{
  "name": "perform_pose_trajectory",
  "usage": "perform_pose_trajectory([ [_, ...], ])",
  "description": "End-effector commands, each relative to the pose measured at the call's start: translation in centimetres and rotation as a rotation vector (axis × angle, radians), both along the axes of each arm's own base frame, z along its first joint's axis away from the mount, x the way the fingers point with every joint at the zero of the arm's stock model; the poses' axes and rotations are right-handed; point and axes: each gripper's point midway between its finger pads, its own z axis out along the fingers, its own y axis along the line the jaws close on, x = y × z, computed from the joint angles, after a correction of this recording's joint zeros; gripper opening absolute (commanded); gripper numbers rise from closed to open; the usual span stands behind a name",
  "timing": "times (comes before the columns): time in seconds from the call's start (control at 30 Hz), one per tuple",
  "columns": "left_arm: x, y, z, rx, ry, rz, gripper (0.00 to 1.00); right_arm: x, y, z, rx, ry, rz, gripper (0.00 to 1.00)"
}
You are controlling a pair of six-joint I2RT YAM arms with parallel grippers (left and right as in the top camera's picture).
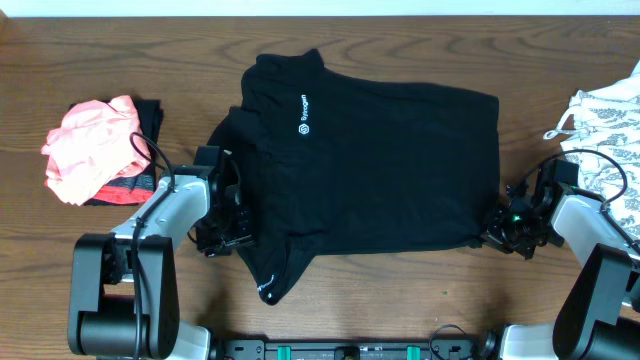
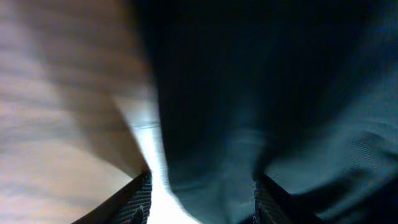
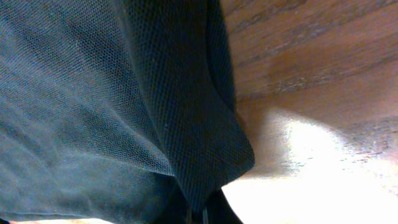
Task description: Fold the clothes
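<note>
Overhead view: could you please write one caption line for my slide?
A black shirt on a wooden table, left gripper open at one side edge, right gripper pinching the opposite lower corner.

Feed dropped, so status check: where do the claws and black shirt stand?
Left claw open around black shirt edge. Right claw shut on its corner. Pink clothes and patterned garment lie aside.

Black garment (image 1: pixel 370 150): plain black, 1 small white logo print on chest, 1 more small white print near lower corner; fine mesh weave, dark teal-black sheen in right wrist view.
Coral-pink garment (image 1: pixel 88 148): plain coral-pink, over dark piece (image 1: pixel 150 118) with red band.
Leaf-patterned garment (image 1: pixel 607 125): white, grey leaf print.
Table (image 1: pixel 100 50): brown, wood grain.
Left arm (image 1: pixel 170 212), right arm (image 1: pixel 585 222): white-grey shells, black joints.
</note>
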Motion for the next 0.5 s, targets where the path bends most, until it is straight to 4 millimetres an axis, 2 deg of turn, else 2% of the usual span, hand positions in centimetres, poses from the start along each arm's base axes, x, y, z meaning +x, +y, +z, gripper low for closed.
perform_pose_trajectory([
  [0.0, -0.14, -2.16, -0.03, -0.143, -0.015, -0.064, 0.54, -2.29, 0.37, -1.83, -0.001, 0.092, 0.005, 0.01],
  [0.1, 0.1, -2.25, -0.04, -0.148, -0.025, -0.063, 0.53, -2.3, 0.37, -1.83, -0.001, 0.092, 0.005, 0.01],
  [0.2, 0.1, -2.25, -0.04, -0.147, -0.025, -0.063, 0.41, -2.31, 0.38, -1.82, 0.0, 0.093, 0.005, 0.02],
  [0.33, 0.03, -2.25, -0.03, -0.147, -0.022, -0.063, 0.06, -2.31, 0.38, -1.82, 0.0, 0.093, 0.005, 0.01],
  [0.47, -0.38, -1.96, -0.04, -0.131, -0.005, -0.065, 0.06, -2.27, 0.52, -1.78, 0.008, 0.088, 0.01, 0.01],
])
